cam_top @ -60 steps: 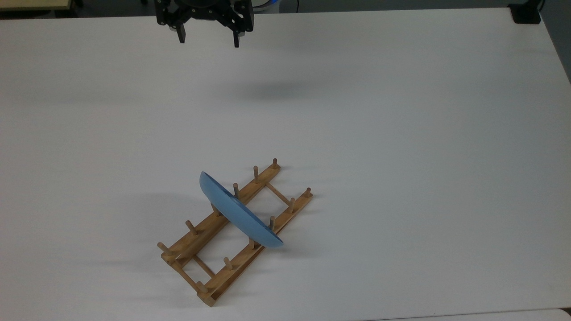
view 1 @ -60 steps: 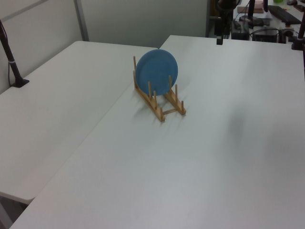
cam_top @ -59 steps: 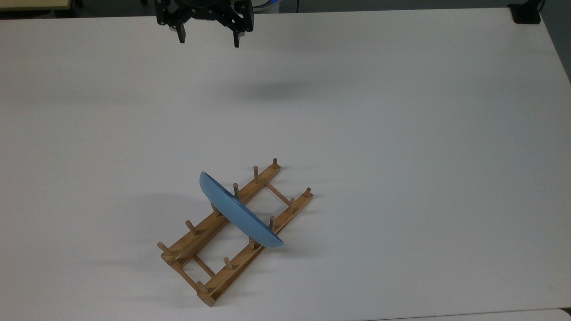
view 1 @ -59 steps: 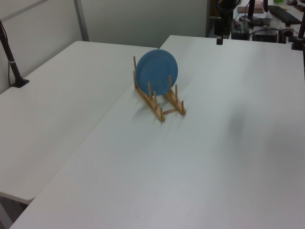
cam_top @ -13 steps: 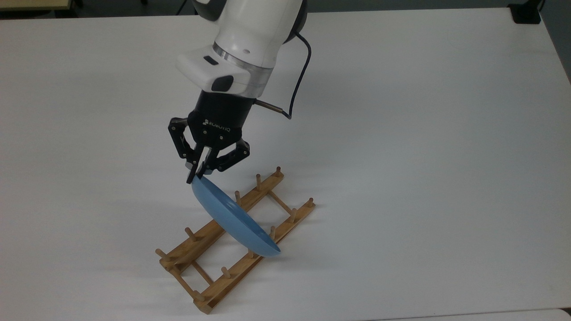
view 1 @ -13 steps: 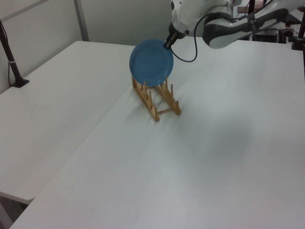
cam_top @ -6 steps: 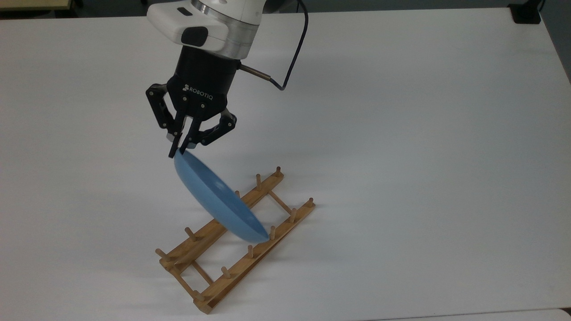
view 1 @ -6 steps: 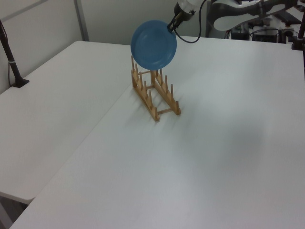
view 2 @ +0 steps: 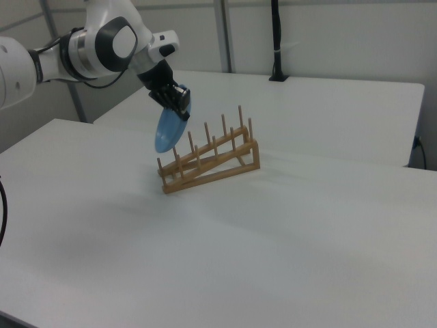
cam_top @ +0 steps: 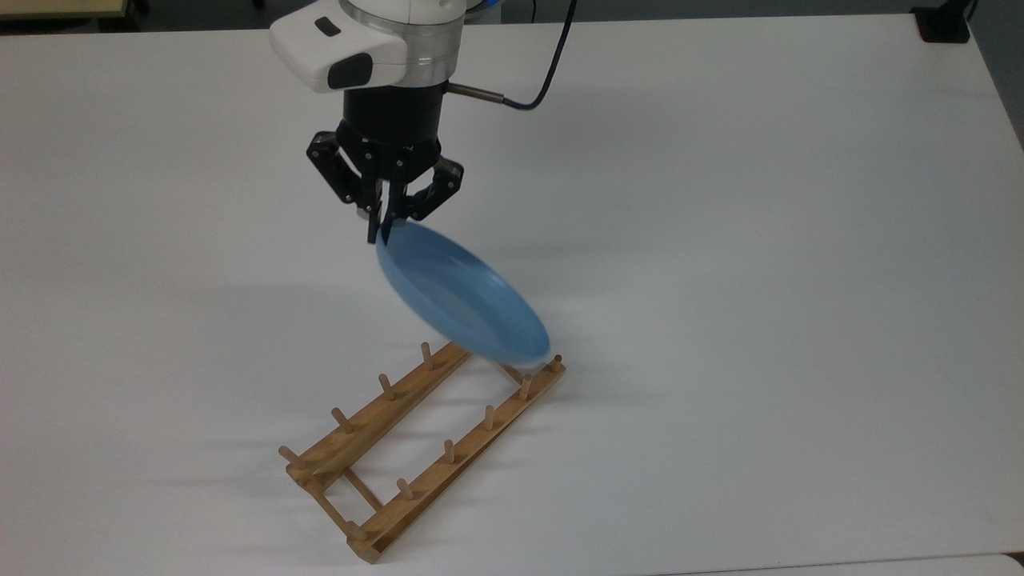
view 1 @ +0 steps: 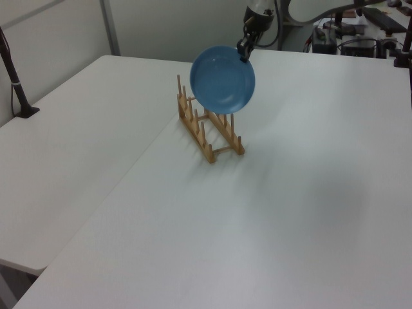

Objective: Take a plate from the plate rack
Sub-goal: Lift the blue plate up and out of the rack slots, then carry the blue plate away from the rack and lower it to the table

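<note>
- The plate rack (cam_top: 424,444) lies on the white bench (cam_top: 760,280), toward the near edge in the top view, its two wooden rails running on a slant from the top view's lower left to upper right.
- Its upright pegs stand bare along both rails; no plate sits between them.
- In the right view the plate rack (view 2: 212,160) looks tilted, its end on the right view's right higher than the other.
- The plate (cam_top: 462,300), blue and shallow, hangs in the air above the rack's far end, hiding some of the pegs in the left view, where the plate (view 1: 223,80) shows its round hollow face.
- In the top view the plate's lower edge overlaps the rack's last pegs; whether it touches them cannot be told there.
- The tool (cam_top: 382,234) is closed on the plate's upper rim, its two black fingers pinching the edge between them.
- In the right view the tool (view 2: 179,106) holds the plate (view 2: 166,134) edge-on, just beside the rack's low end.
- Behind, the white arm (cam_top: 376,40) reaches in from the bench's far side, with a black cable (cam_top: 544,80) looping off it.
</note>
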### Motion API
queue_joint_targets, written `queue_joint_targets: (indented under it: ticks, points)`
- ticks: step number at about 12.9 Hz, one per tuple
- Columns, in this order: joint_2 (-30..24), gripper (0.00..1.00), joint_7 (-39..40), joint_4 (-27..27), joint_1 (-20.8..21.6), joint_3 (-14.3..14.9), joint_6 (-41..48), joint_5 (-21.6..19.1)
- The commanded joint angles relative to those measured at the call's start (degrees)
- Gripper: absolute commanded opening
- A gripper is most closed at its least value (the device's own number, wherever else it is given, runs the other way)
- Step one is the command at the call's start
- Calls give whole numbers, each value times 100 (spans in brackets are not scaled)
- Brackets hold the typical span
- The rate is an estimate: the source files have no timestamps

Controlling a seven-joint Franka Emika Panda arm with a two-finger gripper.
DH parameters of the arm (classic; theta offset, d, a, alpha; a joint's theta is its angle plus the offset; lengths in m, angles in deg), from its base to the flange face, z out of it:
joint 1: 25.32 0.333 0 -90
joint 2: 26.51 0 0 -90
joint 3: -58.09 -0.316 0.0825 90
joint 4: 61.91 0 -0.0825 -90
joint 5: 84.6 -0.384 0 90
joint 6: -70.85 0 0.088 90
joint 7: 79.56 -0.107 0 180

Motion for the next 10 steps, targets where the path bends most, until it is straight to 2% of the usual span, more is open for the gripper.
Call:
queue_joint_targets:
  ticks: [1,4,8,10]
  points:
    - [-203,0,1048,218,78,8,858,-320]
    - [-150,0,2444,341,69,-18,1631,-575]
    - [-45,0,4106,508,122,-18,2475,-601]
    - [209,0,4802,535,148,-18,2907,-619]
